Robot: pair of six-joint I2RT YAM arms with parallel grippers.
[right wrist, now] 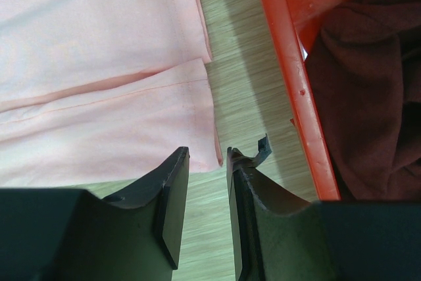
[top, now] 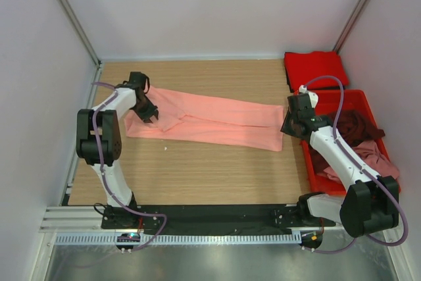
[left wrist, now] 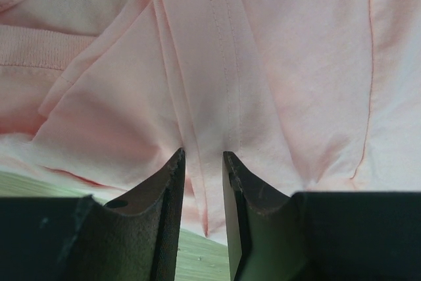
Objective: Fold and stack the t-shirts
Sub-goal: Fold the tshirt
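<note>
Wood table (top: 197,162): salmon tee (top: 217,123) stretched betw. both grippers, no legible labels.

Four t-shirts: salmon-pink (top: 217,123), bright red (top: 316,69), dark maroon (top: 355,129), dusty pink (top: 368,162). One bin (top: 316,162). Two arms.

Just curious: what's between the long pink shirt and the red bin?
Only bare wooden table separates the pink shirt from the red bin, seen by the right wrist camera.

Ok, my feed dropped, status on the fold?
Left gripper slightly open over salmon-pink shirt. Right gripper slightly open at shirt's corner, not gripping. Shirt stretched flat. Red bin close beside right gripper.
</note>
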